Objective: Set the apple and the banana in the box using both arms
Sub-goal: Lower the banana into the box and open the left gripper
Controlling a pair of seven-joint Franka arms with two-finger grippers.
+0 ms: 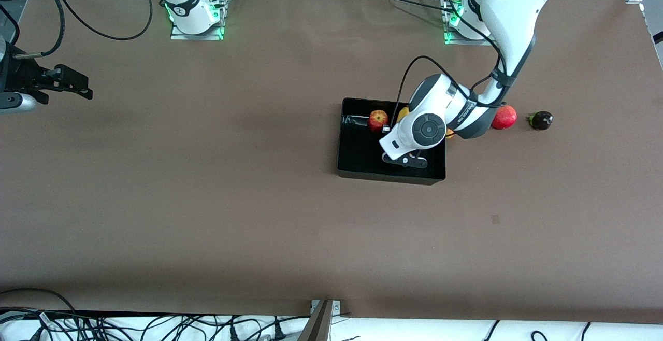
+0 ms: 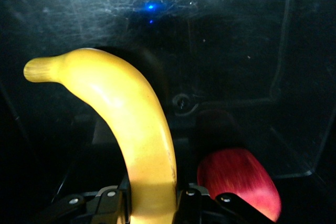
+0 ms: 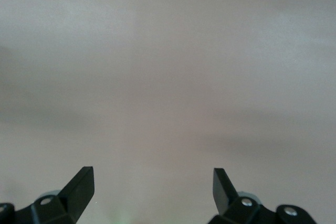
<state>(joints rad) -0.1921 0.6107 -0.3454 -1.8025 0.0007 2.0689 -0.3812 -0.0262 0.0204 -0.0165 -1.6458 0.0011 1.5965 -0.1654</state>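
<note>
The black box (image 1: 357, 167) stands on the brown table toward the left arm's end. The red apple (image 1: 378, 120) lies in it by the wall farthest from the front camera; it also shows in the left wrist view (image 2: 239, 179). My left gripper (image 1: 405, 159) is down inside the box, shut on the yellow banana (image 2: 121, 108); the fingers (image 2: 111, 200) press both its sides. A bit of the banana (image 1: 403, 114) peeks out past the arm. My right gripper (image 1: 77, 89) waits open and empty over bare table at the right arm's end, seen in the right wrist view (image 3: 152, 179).
A red pomegranate (image 1: 504, 117) and a dark round fruit (image 1: 541, 120) lie on the table beside the box, toward the left arm's end. An orange fruit (image 1: 449, 133) shows just outside the box wall, mostly hidden under the left arm.
</note>
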